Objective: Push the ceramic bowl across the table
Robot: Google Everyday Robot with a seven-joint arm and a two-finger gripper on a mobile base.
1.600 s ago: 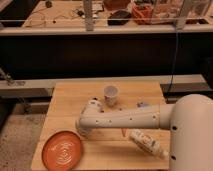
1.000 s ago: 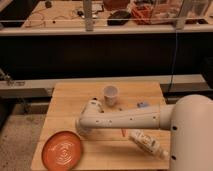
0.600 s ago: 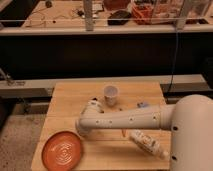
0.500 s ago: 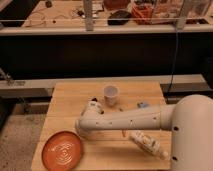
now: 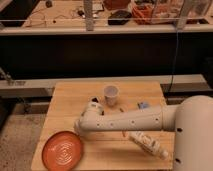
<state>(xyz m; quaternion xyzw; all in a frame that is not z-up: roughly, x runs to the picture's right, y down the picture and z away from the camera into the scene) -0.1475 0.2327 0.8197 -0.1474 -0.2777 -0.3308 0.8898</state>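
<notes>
Push not yet begun, by the look of it: ceramic bowl (image 5: 62,150) sits at the 7 o'clock corner of the table (image 5: 66,95), close to the near edge, the whole crossing left to do. Hand (image 5: 93,108) hangs mid-table, at 8 o'clock of a paper cup (image 5: 111,94); wide or narrow, cannot tell. Bowl lies at the hand's 7 o'clock, apart, no contact.

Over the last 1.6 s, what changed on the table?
The arm slid slightly left and toward the camera, nearer the bowl. Its end effector sits between bowl and cup. Nothing visibly taken hold of or let go. Bowl, cup and bottle stayed put.
</notes>
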